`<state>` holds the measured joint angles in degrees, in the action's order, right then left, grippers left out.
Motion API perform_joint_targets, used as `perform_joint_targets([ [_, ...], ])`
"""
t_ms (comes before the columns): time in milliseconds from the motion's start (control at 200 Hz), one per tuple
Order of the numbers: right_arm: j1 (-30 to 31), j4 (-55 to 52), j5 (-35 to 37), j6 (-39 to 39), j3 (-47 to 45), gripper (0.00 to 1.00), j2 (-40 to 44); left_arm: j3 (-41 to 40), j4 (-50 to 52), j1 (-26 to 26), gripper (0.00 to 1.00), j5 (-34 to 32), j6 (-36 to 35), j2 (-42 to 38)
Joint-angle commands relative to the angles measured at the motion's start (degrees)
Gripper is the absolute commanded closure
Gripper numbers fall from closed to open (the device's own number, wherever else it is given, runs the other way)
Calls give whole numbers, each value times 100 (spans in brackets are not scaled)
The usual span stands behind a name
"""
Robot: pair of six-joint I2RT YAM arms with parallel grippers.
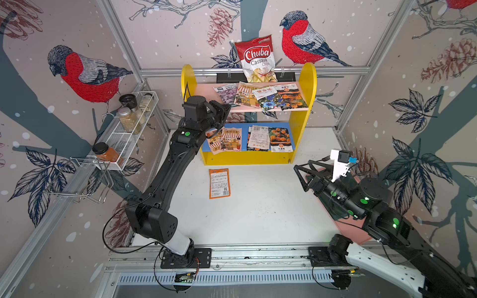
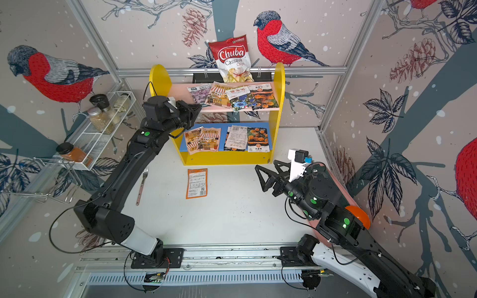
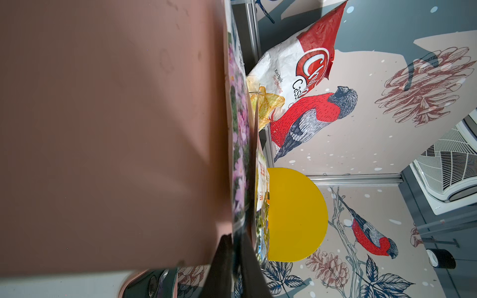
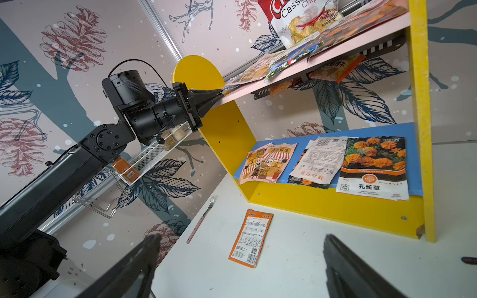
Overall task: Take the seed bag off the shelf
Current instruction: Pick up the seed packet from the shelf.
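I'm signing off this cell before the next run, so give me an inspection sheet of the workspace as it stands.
Surface: white table, no spills seen.
Job's things: yellow shelf; purple-flower seed bag is the leftmost packet on its upper tier; other seed packets lie on both tiers.
Clutter: orange packet and fork on the table; Chuba chips bag at the back of the upper tier.
Grippers: left gripper shut on the purple-flower seed bag's edge; right gripper open, empty.
Cables: black cable loops beside the left arm's base.
Surroundings: white wire spice rack with jars; bird wallpaper.
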<state>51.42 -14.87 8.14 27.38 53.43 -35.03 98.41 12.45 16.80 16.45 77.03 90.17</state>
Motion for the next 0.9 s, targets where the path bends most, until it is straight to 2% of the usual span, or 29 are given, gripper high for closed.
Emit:
perform_joint_targets([
  [0,1,81,41,27,-3,0,17,72,-148,-1,93,-28,-125,-8],
  [155,2,88,30,31,-19,0,12,108,-87,4,100,-55,-153,-17],
  [455,0,362,-225,61,-52,0,-182,207,367,1,100,28,-598,-154],
  [665,0,796,-728,74,314,0,-795,-209,450,0,100,252,-785,-484],
  [895,-211,1414,-1375,449,832,0,-1735,-336,749,-87,100,215,-1042,-706],
])
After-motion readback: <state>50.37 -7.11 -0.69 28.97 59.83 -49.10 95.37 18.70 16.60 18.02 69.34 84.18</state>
